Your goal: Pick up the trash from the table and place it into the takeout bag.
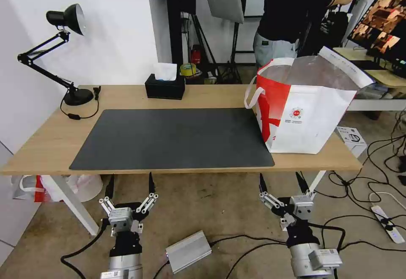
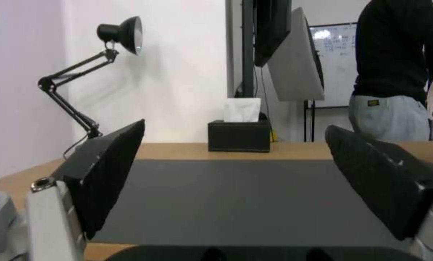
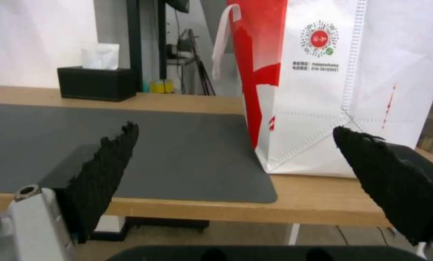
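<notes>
Black, serrated fingertips stand spread wide on the left gripper (image 1: 129, 182), which hangs in front of the near edge of the table (image 1: 55, 141) at about seven o'clock from the mat's middle, pinching nothing. The right gripper (image 1: 282, 182) matches it at about four o'clock, its pads parted just as far and empty too. Both are held short of the tabletop, apart from everything on it.

Moving outward, the dark grey mat (image 1: 173, 137) lies bare across the middle of the light wood. At three o'clock from the mat's centre stands the takeout bag (image 1: 308, 118), upright, its near corner resting on the mat's right edge, mouth open with the foil lining showing and a white loop handle drooping on the side toward the mat. At twelve o'clock, on the bare wood beyond the mat, sits a black tissue box (image 1: 165, 86); at ten o'clock, a black desk lamp (image 1: 63, 50) on its jointed arm.

As for the trash, I can see none on the tabletop (no bowl, no cup anywhere on the mat or the wood), so my guess is the clearing is done or never needed. If a piece did turn up, the sound way would be to lift it level, carry it above the bag's rim, and release over the middle of the mouth, clear of the handles.
</notes>
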Controlling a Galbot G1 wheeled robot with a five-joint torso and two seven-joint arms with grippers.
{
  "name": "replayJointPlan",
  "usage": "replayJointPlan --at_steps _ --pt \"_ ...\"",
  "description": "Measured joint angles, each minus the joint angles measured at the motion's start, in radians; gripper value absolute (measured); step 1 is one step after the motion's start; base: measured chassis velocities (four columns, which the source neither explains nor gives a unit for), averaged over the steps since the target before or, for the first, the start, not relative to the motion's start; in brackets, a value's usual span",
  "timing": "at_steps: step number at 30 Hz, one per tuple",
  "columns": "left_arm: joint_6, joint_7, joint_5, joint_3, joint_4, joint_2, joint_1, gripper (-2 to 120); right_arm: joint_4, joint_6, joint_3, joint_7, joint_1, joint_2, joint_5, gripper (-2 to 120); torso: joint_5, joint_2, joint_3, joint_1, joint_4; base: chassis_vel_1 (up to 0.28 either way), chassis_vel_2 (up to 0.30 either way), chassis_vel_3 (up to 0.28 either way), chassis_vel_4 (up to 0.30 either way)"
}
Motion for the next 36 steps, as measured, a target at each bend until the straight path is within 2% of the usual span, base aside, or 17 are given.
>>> replayJointPlan --at_steps 36 --pt "0.0 0.0 0.0 0.0 0.0 0.0 0.0 100 0.0 0.0 0.0 0.0 0.0 0.0 0.0 100 0.0 0.0 0.0 0.0 0.0 0.0 0.0 0.0 0.0"
